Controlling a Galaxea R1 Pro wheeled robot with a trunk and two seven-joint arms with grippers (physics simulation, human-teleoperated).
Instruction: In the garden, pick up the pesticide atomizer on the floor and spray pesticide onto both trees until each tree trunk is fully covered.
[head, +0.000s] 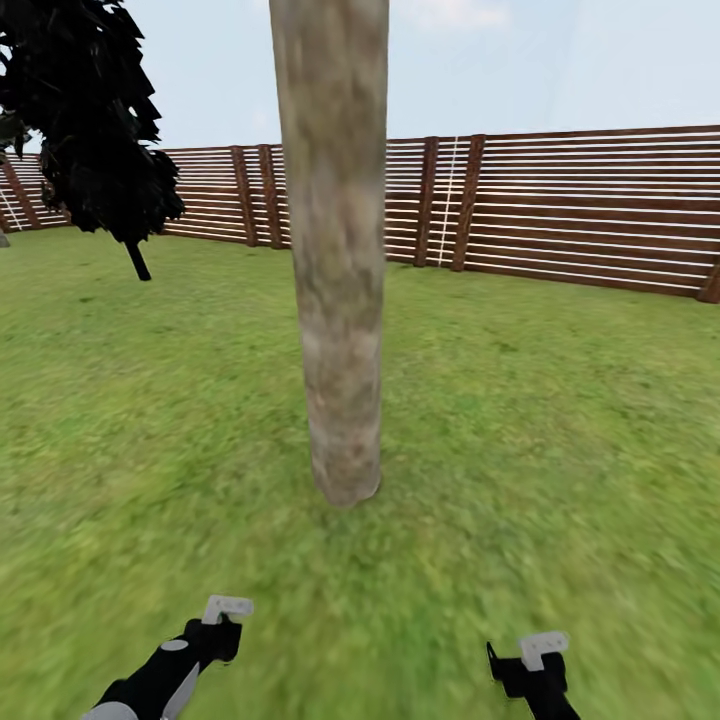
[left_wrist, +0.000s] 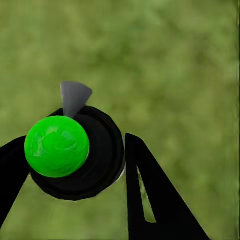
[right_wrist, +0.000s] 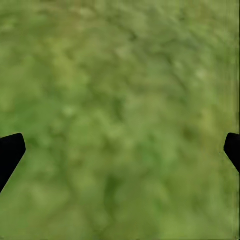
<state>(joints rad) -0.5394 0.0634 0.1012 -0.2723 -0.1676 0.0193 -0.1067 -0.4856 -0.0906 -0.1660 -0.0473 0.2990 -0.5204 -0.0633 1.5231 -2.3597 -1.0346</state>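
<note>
One tree trunk (head: 335, 250), a thick mottled grey-tan column, rises from the lawn straight ahead in the head view, a short way beyond both arms. In the left wrist view the pesticide atomizer (left_wrist: 75, 155) is a round black body with a bright green cap and a small grey nozzle. My left gripper (left_wrist: 75, 150) is shut on it, a black finger on either side. That gripper (head: 222, 625) sits low left of the trunk's base. My right gripper (head: 530, 665) is low right, and its fingertips (right_wrist: 10, 150) stand wide apart, open over bare grass.
Green lawn (head: 560, 420) spreads all around the trunk. A brown slatted wooden fence (head: 580, 210) closes the far side. A thin-stemmed dark cypress-like tree (head: 90, 120) stands at the far left.
</note>
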